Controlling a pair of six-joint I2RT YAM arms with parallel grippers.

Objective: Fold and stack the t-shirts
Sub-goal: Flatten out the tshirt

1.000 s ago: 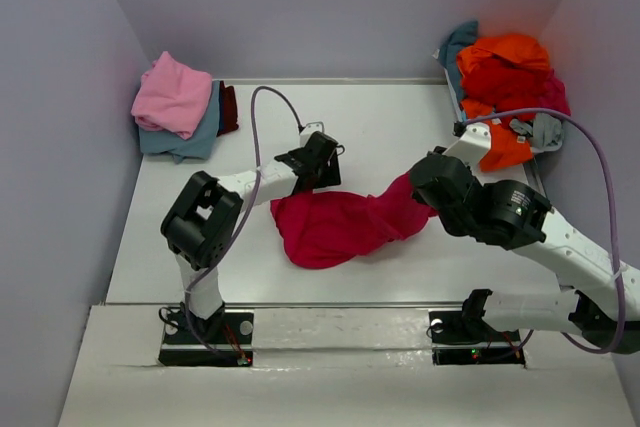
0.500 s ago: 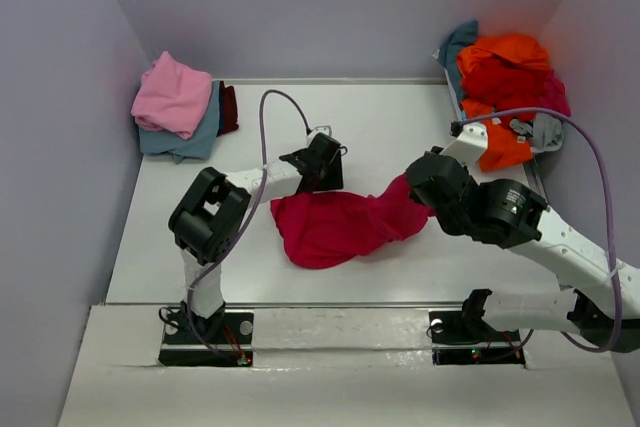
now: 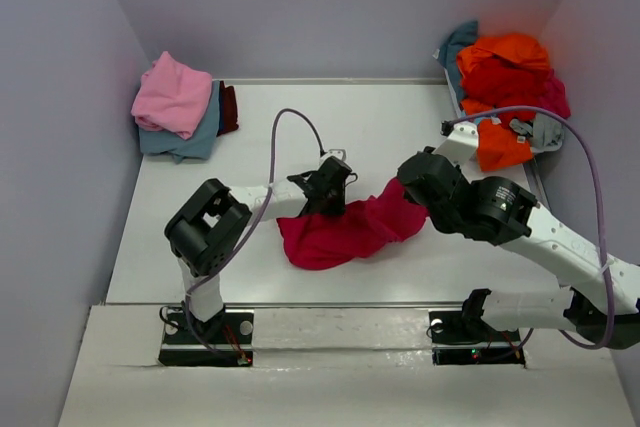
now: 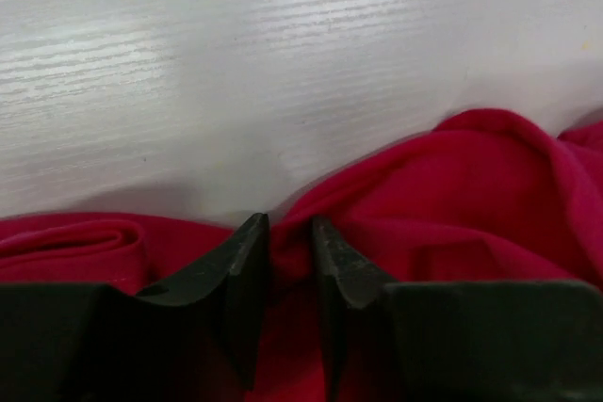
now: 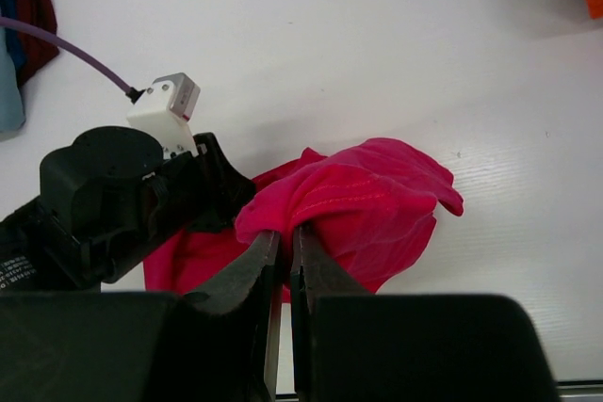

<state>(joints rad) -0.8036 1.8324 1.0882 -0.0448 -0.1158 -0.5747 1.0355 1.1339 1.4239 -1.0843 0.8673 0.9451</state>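
Magenta-red t-shirt (image 3: 345,232) lies bunched on the table (image 3: 400,127), stretched between my two sets of jaws; its bulk sags flat below and between them, one end drawn up toward my right gripper (image 5: 285,237); right jaws clenched, nearly touching, a fold of the shirt's edge pinched at their tips and the cloth humped just beyond them; from above, that end of the shirt rises off the surface to the right gripper while the rest rests on the table; my left gripper (image 4: 287,233) sits low on the shirt's far edge, near its middle, tips pressed into the cloth, jaws a narrow gap apart with a ridge of red fabric between them; whether they actually grip that ridge I cannot tell; a rolled hem lies just left of the left jaws, a rounded hump to their right, bare table beyond; the right wrist view shows the left gripper's black body and its white connector just left of the right jaws, purple cable (image 3: 290,127) arching away from it; well beyond the left jaws, in the far left corner, a folded stack: pink tee (image 3: 172,92) on top, dusty blue tee (image 3: 195,132) under it, maroon tee (image 3: 229,109) beside; well beyond the right jaws, far right corner, a loose heap: orange tee (image 3: 505,52), red tee (image 3: 505,82), teal tee (image 3: 458,42), grey tee (image 3: 547,130).
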